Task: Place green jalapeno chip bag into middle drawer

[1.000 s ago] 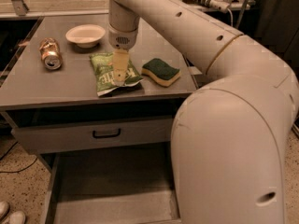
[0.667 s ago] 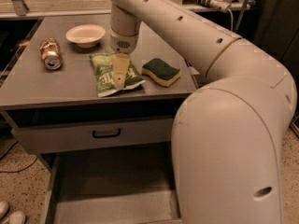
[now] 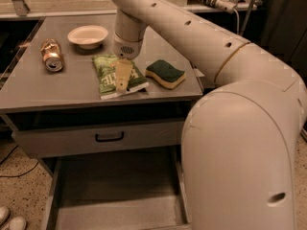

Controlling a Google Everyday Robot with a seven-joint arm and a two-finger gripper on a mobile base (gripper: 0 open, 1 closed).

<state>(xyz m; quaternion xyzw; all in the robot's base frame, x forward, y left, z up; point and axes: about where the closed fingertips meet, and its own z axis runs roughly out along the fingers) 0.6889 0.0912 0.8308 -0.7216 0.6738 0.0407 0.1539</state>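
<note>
The gripper (image 3: 123, 76) is down on the green jalapeno chip bag (image 3: 104, 75), which lies on the grey table top (image 3: 62, 87) in the upper left, I cannot tell if it holds the bag, and the middle drawer (image 3: 115, 200) sits pulled out at the bottom.

Pale tan, that gripper (image 3: 123, 76), and it hung right over the green jalapeno chip bag (image 3: 104, 74), which was bright green foil with white lettering. Beside it the sponge (image 3: 165, 73) showed dark green on top and yellow beneath. The bowl (image 3: 88, 35) was off-white, the can (image 3: 51, 55) coppery brown. The tabletop (image 3: 57, 87) was plain grey. The drawer front (image 3: 62, 140) was grey too, its handle (image 3: 109, 137) black. Down below, the middle drawer (image 3: 115, 195) was flat grey throughout. The arm (image 3: 230, 128) ran cream-white, dotted with small dark holes. The floor (image 3: 19, 176) was speckled beige.
</note>
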